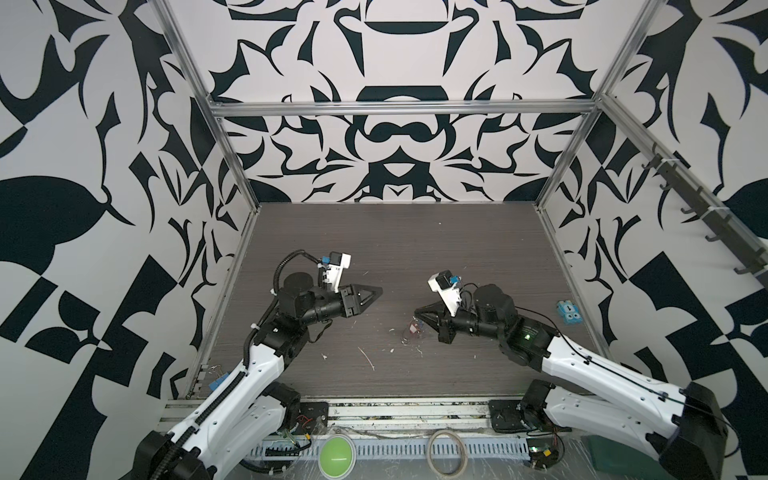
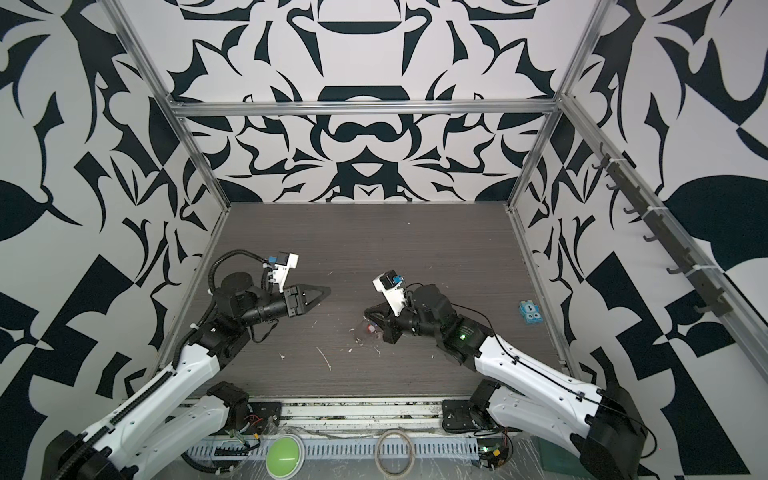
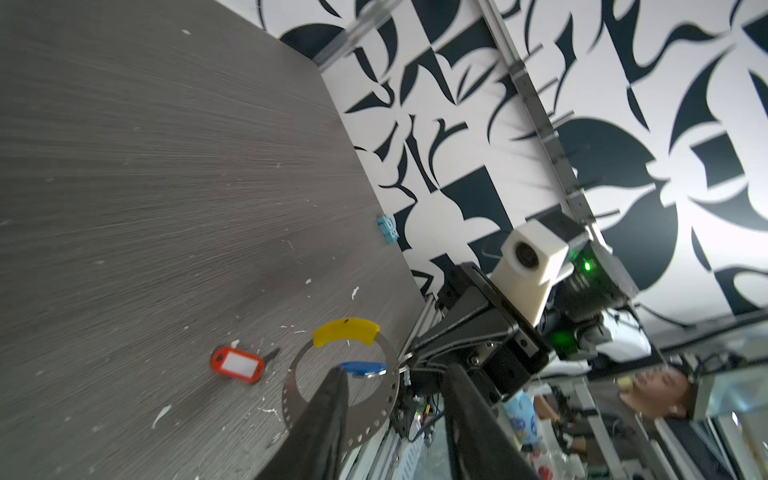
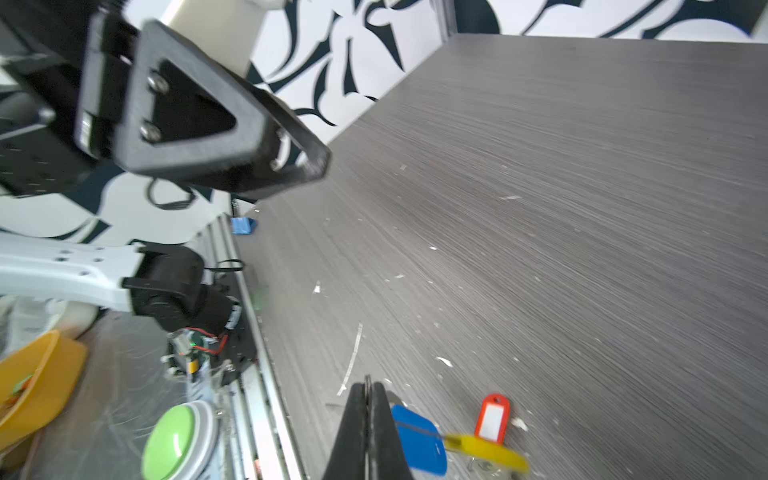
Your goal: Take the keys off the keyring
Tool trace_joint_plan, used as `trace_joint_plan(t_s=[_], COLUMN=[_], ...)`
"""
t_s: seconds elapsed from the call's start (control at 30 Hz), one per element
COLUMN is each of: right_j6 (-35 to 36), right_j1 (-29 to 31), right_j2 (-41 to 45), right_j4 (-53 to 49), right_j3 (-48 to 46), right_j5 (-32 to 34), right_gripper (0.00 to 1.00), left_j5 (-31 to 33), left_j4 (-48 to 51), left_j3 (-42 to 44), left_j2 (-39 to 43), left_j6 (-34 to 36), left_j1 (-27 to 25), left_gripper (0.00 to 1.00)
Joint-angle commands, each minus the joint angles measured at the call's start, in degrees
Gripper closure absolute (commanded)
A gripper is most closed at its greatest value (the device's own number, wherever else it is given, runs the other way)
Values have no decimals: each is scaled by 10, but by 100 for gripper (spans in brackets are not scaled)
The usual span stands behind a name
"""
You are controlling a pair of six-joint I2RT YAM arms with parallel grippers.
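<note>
My right gripper (image 4: 368, 395) pinches the keyring (image 3: 287, 395), thin, stiff and slippery, apparently by its edge; my left gripper (image 1: 372, 291), spread, should grasp the lightweight blue tag (image 3: 361, 368) flatwise.

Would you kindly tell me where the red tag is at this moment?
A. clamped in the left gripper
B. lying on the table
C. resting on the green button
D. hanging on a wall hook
B: the red tag lies flat on the table, beside the keyring that the shut right gripper holds.
</note>
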State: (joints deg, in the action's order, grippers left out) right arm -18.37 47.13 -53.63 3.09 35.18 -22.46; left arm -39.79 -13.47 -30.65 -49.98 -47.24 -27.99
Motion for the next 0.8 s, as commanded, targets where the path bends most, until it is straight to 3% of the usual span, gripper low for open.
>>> trace_joint_plan(t_s=[0.0,0.13,0.3,0.5,0.77], right_j6=[-8,-20,-36,-61,-76], right_j1=[-4,-6,-8,-9,-9], right_j2=[17,25,30,32,26], right_j4=[61,84,103,129,143], right_j3=[25,32,41,48,55], right_j5=[-81,-124,-139,-142,-145], right_gripper=[100,100,100,100,100], left_j5=[-46,-75,-106,-125,-125], left_j4=[-34,-43,-70,-87,-88], left_j3=[-22,-36,-36,-39,-36], left_j2=[-12,-24,-32,-40,-34], left_j6=[45,61,59,60,64], left_j1=[-34,-62,-73,-89,-95], left_gripper=[64,70,71,80,80])
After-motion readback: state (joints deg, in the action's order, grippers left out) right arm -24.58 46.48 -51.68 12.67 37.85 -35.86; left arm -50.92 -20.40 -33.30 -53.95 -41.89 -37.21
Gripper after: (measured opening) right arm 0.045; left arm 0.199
